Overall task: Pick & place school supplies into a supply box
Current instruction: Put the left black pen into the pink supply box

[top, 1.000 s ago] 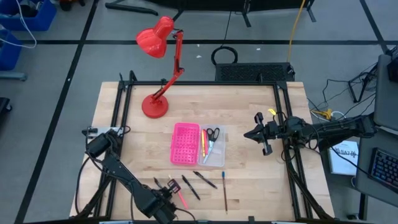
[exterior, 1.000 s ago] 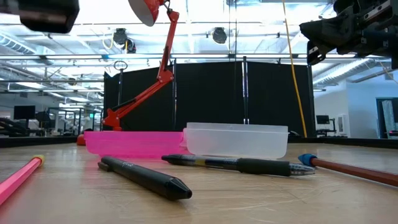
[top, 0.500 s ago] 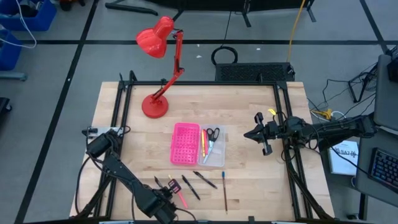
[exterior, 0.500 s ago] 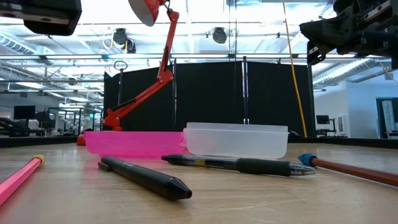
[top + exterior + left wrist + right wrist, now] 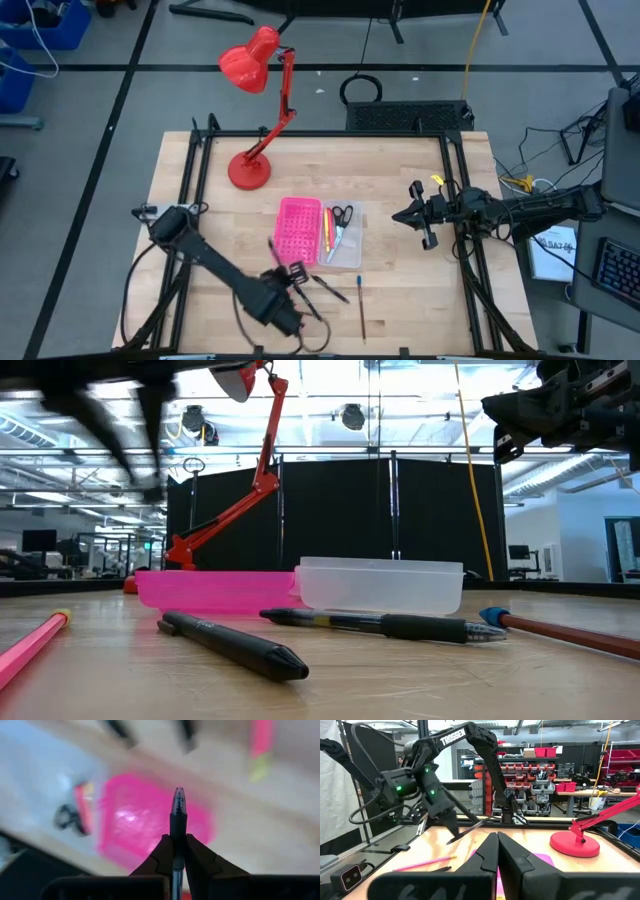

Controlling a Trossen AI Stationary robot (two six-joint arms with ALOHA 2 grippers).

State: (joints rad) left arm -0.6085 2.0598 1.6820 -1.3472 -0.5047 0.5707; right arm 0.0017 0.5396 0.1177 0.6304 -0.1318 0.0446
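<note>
1. The box (image 5: 318,234) lies open mid-table: pink half (image 5: 297,231) on the left, clear tray (image 5: 340,236) on the right.
2. In the tray lie scissors (image 5: 341,216) at its far end and a yellow pencil (image 5: 326,231) along its left side, with another thin piece beside them.
3. The left gripper (image 5: 283,277) is raised just near of the pink half's near-left corner, its fingers clamped on a black pen (image 5: 177,815). In the left wrist view the pen's tip pokes out past the fingers, over the pink half.
4. In the right wrist view the pen (image 5: 470,830) shows tilted in the air, clear of the table.
5. On the table near of the box: a black pen (image 5: 329,288) just below the tray, and a brown pencil (image 5: 361,308) to its right, running near to far.
6. The low view shows a pink pencil (image 5: 30,648) at the left, a black marker (image 5: 232,645), a pen (image 5: 385,624) and the brown pencil (image 5: 565,633) in front of the box (image 5: 300,588).
7. The right gripper (image 5: 418,214) hangs in the air right of the tray, well apart from it, its fingers pressed together on nothing.
8. A red lamp (image 5: 258,115) stands at the far left of the table (image 5: 400,170).
</note>
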